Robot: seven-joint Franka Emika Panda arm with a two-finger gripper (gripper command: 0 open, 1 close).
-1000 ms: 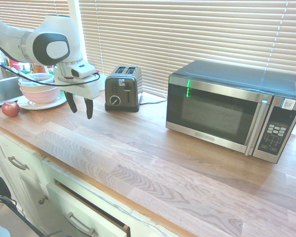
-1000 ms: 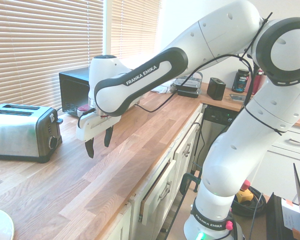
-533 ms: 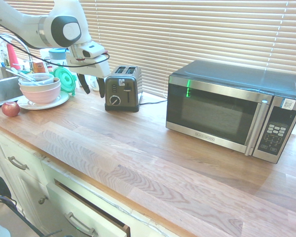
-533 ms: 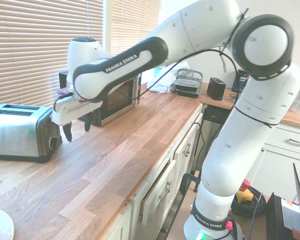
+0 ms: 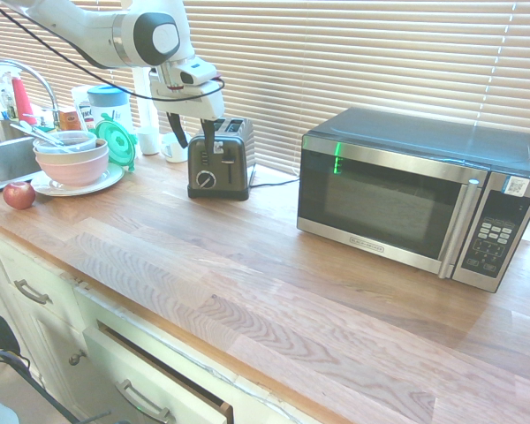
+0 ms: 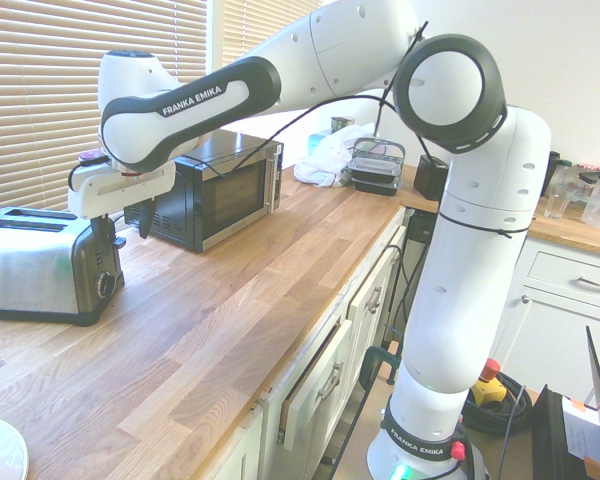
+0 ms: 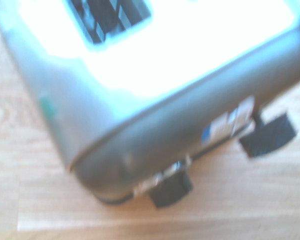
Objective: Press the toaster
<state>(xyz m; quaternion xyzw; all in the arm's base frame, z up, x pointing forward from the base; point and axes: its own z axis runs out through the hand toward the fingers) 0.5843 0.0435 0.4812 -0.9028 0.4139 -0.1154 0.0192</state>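
While a second ago the tool [image 5: 192, 140] hung low over the bare counter [image 5: 274, 283] near the bowls, it has since risen and swung across to the toaster [image 5: 221, 159], and now hovers just above that appliance's black end panel, fingers spread wide and holding nothing. The toaster stands on the counter before the window blinds, well apart from the microwave [image 5: 415, 199], its dial and lever facing the room. From the wrist view, blurred, the toaster's top [image 7: 190, 45] and lever tab [image 7: 268, 134] show below. That puts the approach nearly done; by my reading, what remains is lining a finger over the lever and pushing down, which hasn't started.
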